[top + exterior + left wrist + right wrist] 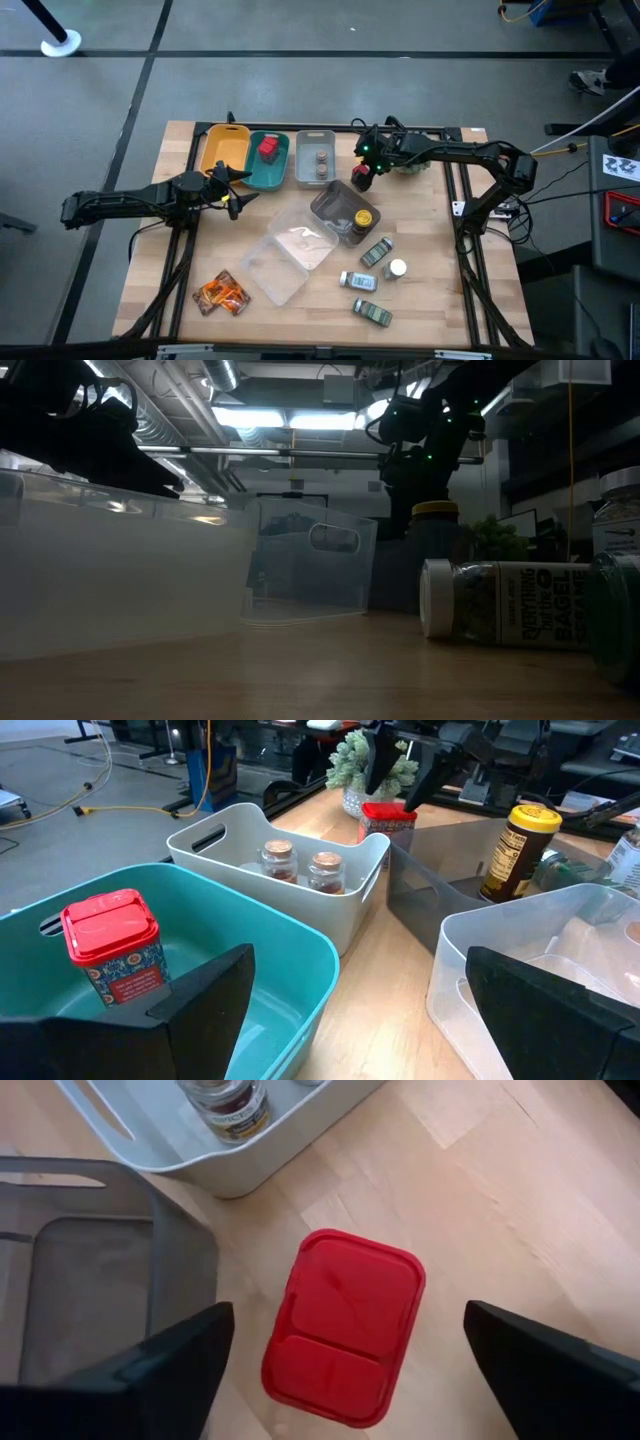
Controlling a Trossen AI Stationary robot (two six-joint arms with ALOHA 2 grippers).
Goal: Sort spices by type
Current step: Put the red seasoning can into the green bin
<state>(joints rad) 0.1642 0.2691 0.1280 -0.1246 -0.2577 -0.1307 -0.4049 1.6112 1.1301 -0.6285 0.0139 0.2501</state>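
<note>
My left end effector (236,188) hovers wide open and empty beside the teal bin (268,172), which holds one red cube (267,149). Further right, my right end effector (362,170) hangs spread directly above another red cube (343,1325) standing on the counter (430,230), fingers either side, not gripping.

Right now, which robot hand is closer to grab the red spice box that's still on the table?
The right hand. It hovers open directly above the red box standing beside the grey bin. The left hand waits open farther off, near the teal bin.
</note>
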